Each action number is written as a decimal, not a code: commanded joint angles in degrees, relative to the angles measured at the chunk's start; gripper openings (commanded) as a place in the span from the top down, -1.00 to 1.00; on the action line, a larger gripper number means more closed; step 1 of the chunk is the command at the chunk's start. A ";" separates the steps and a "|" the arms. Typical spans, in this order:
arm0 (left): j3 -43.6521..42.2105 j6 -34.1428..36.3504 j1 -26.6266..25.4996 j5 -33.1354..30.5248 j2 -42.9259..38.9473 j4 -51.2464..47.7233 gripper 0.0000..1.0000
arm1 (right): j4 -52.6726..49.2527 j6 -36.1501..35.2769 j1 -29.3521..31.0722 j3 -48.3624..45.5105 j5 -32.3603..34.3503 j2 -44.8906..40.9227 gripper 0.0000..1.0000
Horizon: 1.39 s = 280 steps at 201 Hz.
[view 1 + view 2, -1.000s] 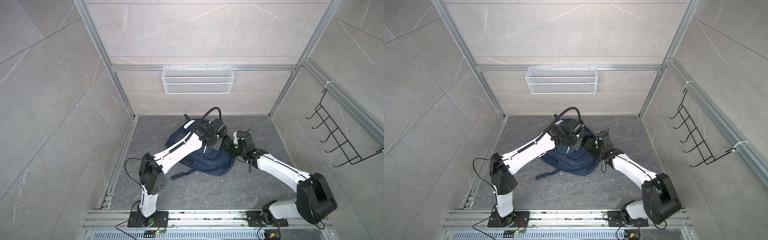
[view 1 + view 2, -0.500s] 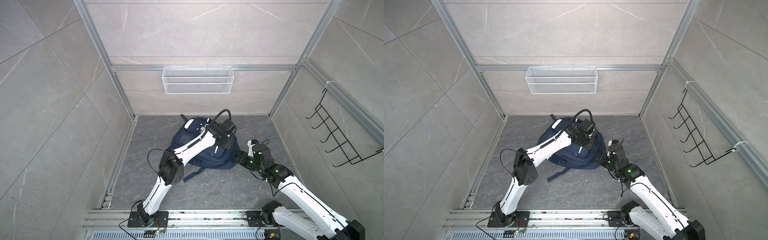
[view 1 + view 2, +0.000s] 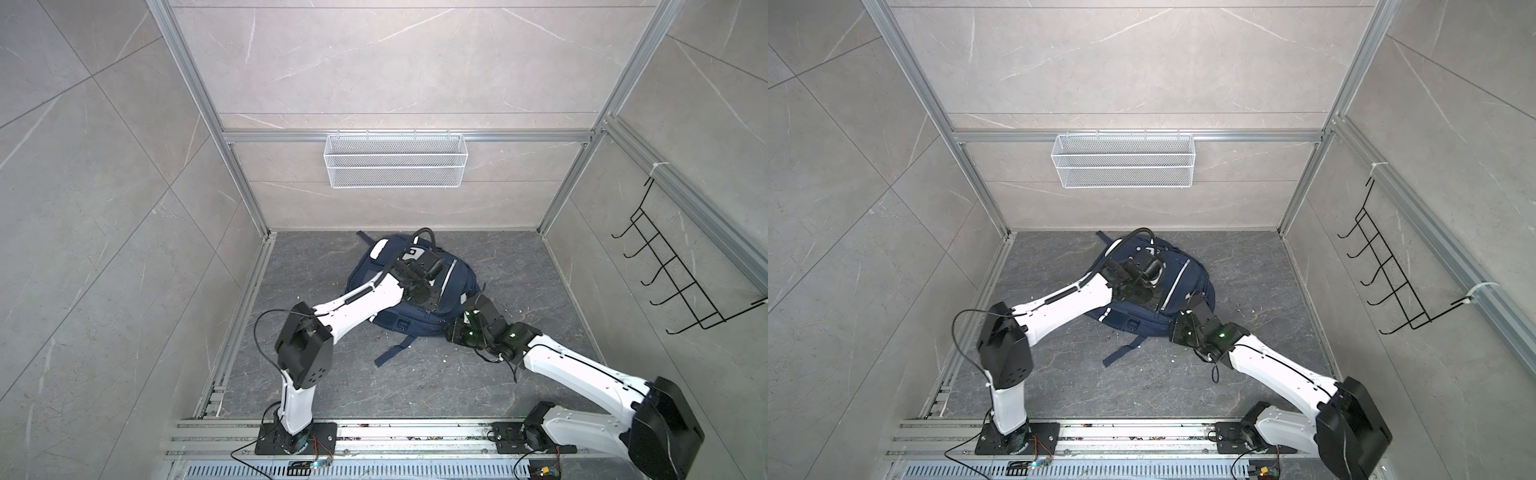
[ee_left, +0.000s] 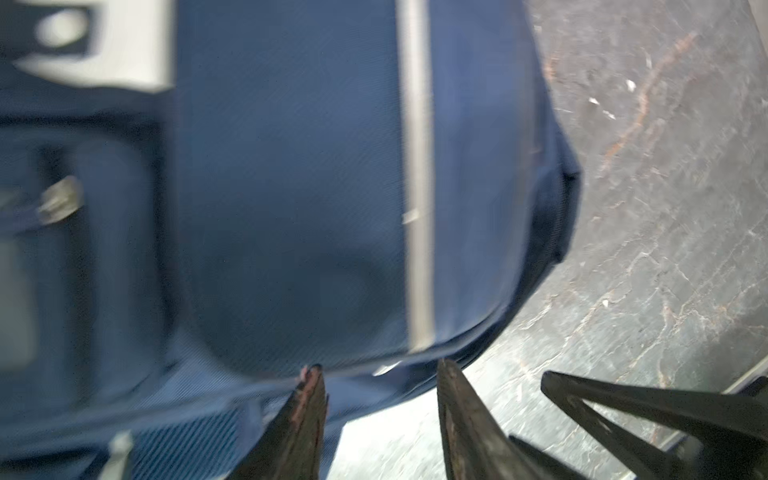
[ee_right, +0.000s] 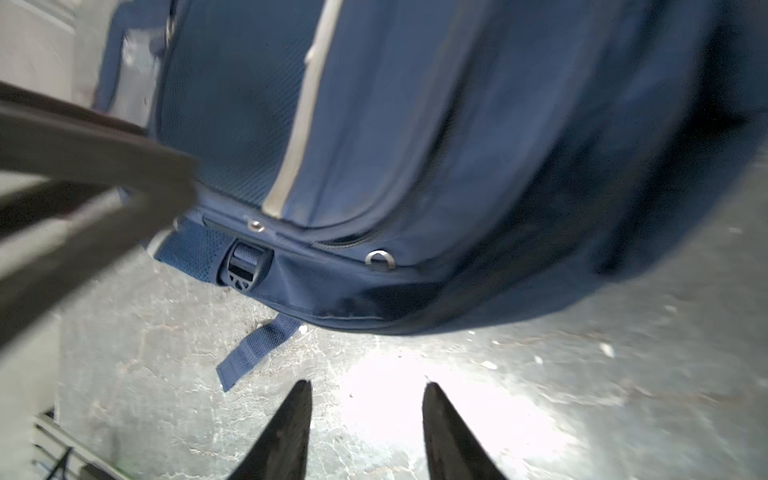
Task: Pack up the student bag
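Observation:
The student bag [image 3: 457, 276] [image 3: 1190, 286] lies flat on the dark floor near the back wall, navy with silver stripes [image 4: 417, 208], its front side up. My left gripper [image 3: 430, 305] [image 3: 1152, 305] [image 4: 378, 368] hovers over the bag's near edge, open, nothing between its fingers. My right gripper [image 3: 471, 309] [image 3: 1194, 305] [image 5: 368, 384] is at the bag's near right corner, just off the fabric, open and empty above bare floor. The bag [image 5: 415, 145] fills the upper part of the right wrist view, with its buckle [image 5: 245, 266] showing.
A loose strap [image 3: 392, 351] [image 5: 257, 345] trails from the bag toward the front. A white wire basket [image 3: 395, 166] hangs on the back wall and a black hook rack [image 3: 681, 274] on the right wall. Aluminium rails [image 3: 374, 432] run along the front edge.
My left gripper has opened and let go of the bag, which now lies flatter and a little farther back. The right arm drew back, then returned to the bag's corner with its jaws slightly narrower.

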 commanded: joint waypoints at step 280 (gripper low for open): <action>-24.10 -14.69 12.76 21.84 -8.30 28.42 -0.07 | 10.07 -10.86 4.57 10.23 9.70 17.64 0.83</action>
